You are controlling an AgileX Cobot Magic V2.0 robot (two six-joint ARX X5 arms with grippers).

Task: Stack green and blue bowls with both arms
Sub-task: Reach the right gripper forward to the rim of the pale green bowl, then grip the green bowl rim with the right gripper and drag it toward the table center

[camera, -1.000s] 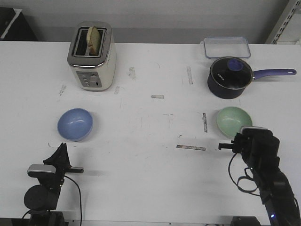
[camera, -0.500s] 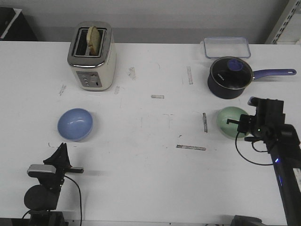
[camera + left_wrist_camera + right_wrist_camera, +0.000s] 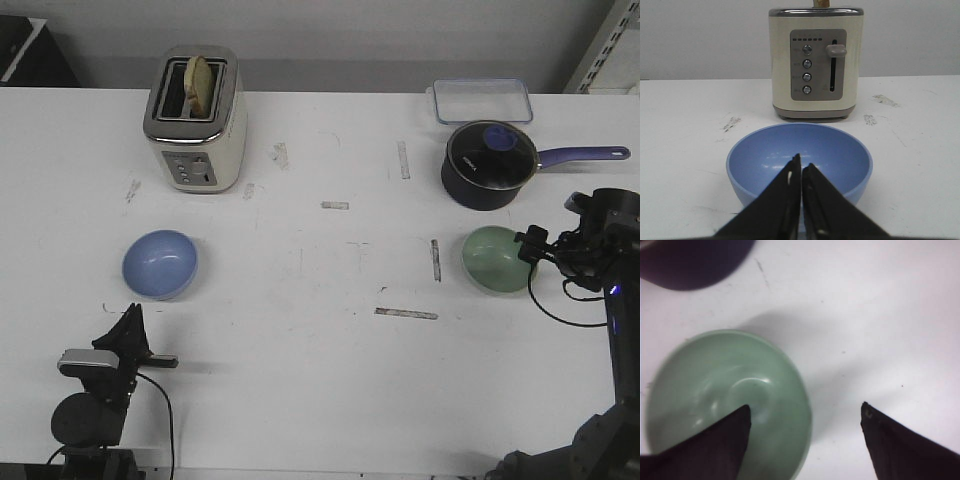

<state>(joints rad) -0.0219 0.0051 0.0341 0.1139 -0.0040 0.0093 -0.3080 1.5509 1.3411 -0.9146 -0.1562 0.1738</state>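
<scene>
Nothing is stacked yet: the green bowl (image 3: 498, 259) is sitting near the saucepan (image 3: 488, 163) with the right gripper (image 3: 805, 440) spreading wide astride its rim, while the blue bowl (image 3: 160, 264) is waiting well apart, the left gripper (image 3: 801, 172) pinched closed, empty, just short of it.

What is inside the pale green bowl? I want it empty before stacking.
The pale green round bowl looks empty and glossy inside. The right tool's dark finger covers part of its inside.
</scene>
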